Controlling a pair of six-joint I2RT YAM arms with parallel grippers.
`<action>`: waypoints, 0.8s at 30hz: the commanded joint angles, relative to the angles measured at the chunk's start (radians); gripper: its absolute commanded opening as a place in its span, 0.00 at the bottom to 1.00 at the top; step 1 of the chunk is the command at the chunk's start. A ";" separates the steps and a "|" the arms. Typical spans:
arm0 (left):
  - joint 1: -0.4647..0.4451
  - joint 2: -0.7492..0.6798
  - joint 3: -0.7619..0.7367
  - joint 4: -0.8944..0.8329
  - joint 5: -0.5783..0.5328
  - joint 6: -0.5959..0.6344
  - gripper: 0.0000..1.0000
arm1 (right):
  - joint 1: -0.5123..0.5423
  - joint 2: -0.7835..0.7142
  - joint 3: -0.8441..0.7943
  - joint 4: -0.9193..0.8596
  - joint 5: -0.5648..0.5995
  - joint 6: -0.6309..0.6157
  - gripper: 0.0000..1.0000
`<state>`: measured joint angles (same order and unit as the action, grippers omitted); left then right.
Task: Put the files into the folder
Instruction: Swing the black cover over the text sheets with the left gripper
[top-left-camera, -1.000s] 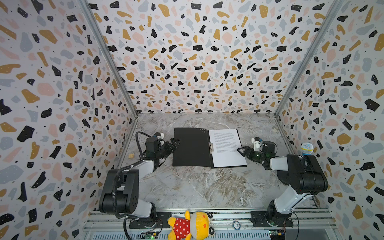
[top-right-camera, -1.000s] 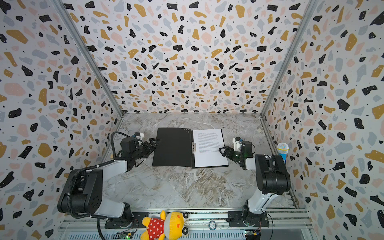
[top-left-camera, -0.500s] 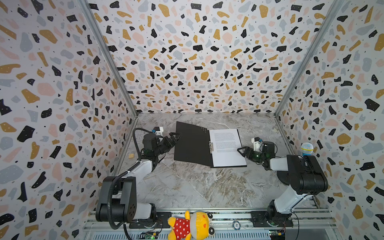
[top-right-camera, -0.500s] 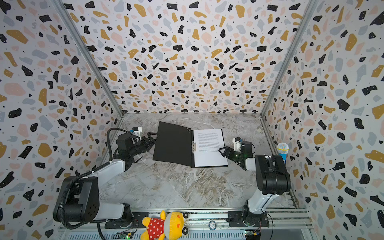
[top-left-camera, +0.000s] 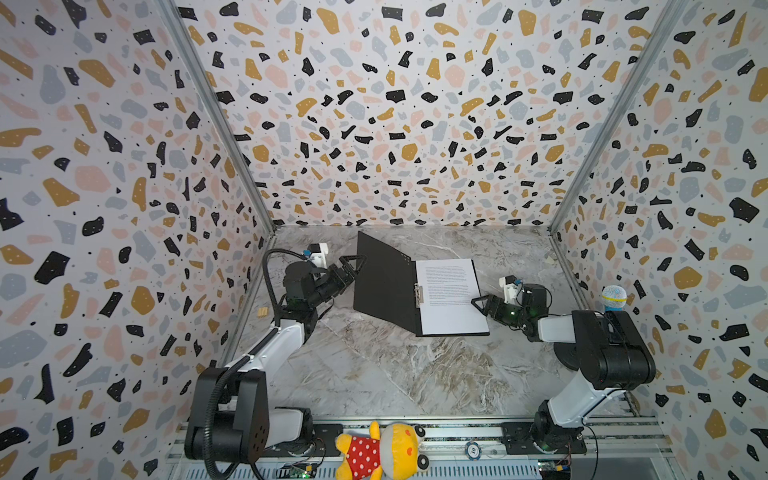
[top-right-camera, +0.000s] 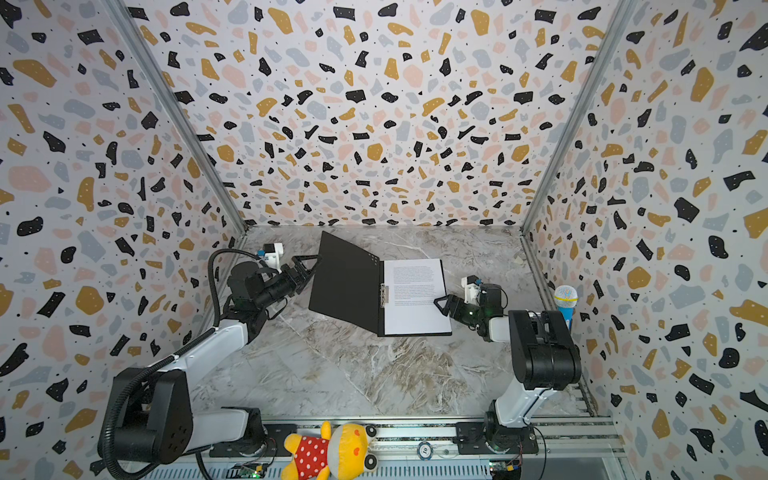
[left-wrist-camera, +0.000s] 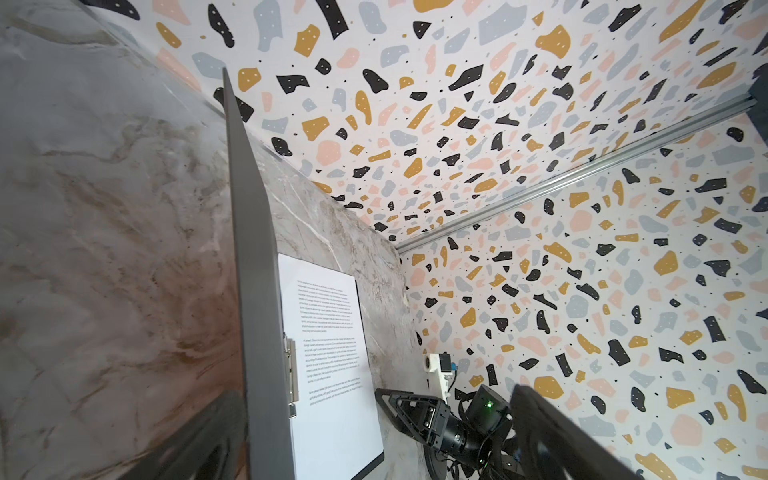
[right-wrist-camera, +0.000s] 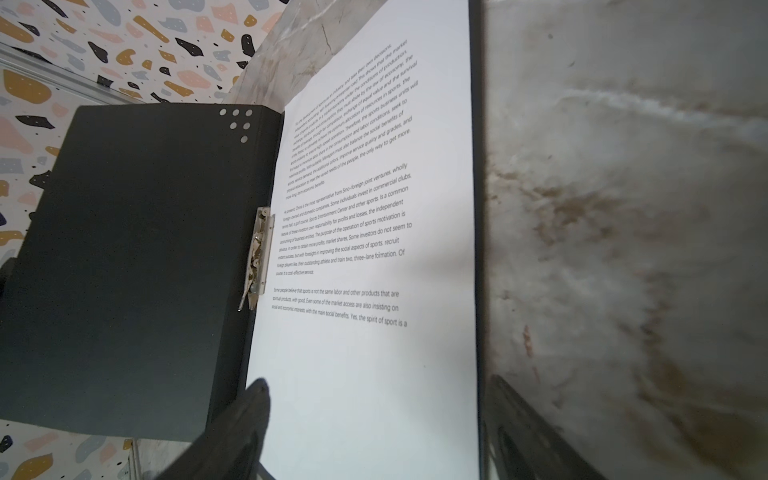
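On the left, the left gripper (top-left-camera: 353, 268) had its jaws spread wide and was not pinching anything. The left wrist view showed the outer edge of the folder (top-left-camera: 384, 286) sitting between its two fingers (left-wrist-camera: 555, 434). A second before, the folder's left flap lay flat on the table (top-left-camera: 374, 374). Now that flap had tipped up. Its outer edge was in the air and its inner edge was still down by the spine. The left arm had gone up with it.

In the middle, a little metal clip (top-left-camera: 419, 294) sat on the spine. Just right of it, a white sheet (top-left-camera: 451, 299) full of printed words lay flat inside the folder, on the right half. Only one sheet showed. I could not tell if another lay under it.

On the right, the right gripper (top-left-camera: 482, 302) had not moved. Its jaws were apart and held nothing. One finger was over the page near its right edge, and the other was out past the folder's edge. I could not tell if it pressed on the page.

So the paper looked put away, and the folder was being shut. The flap still had a long way to swing. Nothing pinched it, so it could slip and fall back.
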<state>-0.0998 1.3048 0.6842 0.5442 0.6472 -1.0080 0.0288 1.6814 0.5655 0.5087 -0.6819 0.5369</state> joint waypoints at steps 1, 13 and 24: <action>-0.044 0.001 0.041 0.066 0.017 -0.035 1.00 | 0.032 0.021 -0.046 -0.157 -0.014 0.031 0.82; -0.198 0.029 0.148 0.034 -0.064 0.008 1.00 | 0.053 0.019 -0.051 -0.141 -0.011 0.048 0.82; -0.348 0.117 0.238 0.071 -0.115 0.003 1.00 | 0.053 0.010 -0.056 -0.145 -0.010 0.048 0.82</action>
<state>-0.4187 1.4113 0.8795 0.5770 0.5476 -1.0138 0.0677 1.6775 0.5545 0.5240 -0.6998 0.5625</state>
